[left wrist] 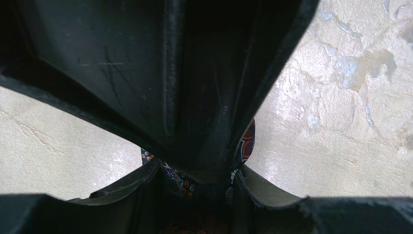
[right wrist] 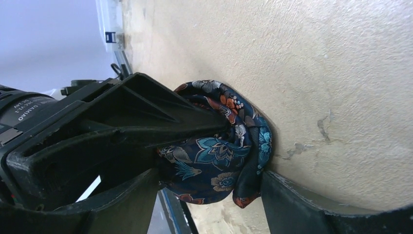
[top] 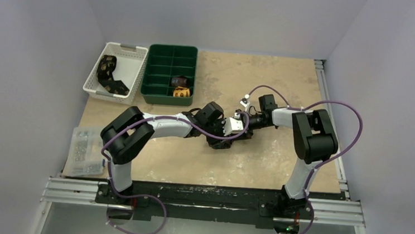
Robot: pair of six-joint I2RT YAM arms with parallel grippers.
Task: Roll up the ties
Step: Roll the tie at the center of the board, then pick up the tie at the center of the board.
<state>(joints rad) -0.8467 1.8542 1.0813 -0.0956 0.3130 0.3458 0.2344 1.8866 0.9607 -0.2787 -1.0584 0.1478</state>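
Navy floral tie [right wrist: 221, 146], plump roll, in matte blk right tool [right wrist: 210, 175]

Basket [top: 93, 80] far left on the table [top: 286, 84], tray [top: 162, 63] just right of it holding two rolled ties [top: 182, 92], third roll [right wrist: 219, 156] mid-table.

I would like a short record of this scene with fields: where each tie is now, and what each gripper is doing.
navy tie: rolled up, on the table, near its middle, between the two grippers
left gripper: shut on the navy tie
right gripper: one finger on each side of the roll, both touching it
basket: white, far left; black-and-gold tie lies loose inside
tray: green, divided, beside the basket; holds a rolled brown tie and a rolled yellow tie in adjoining compartments
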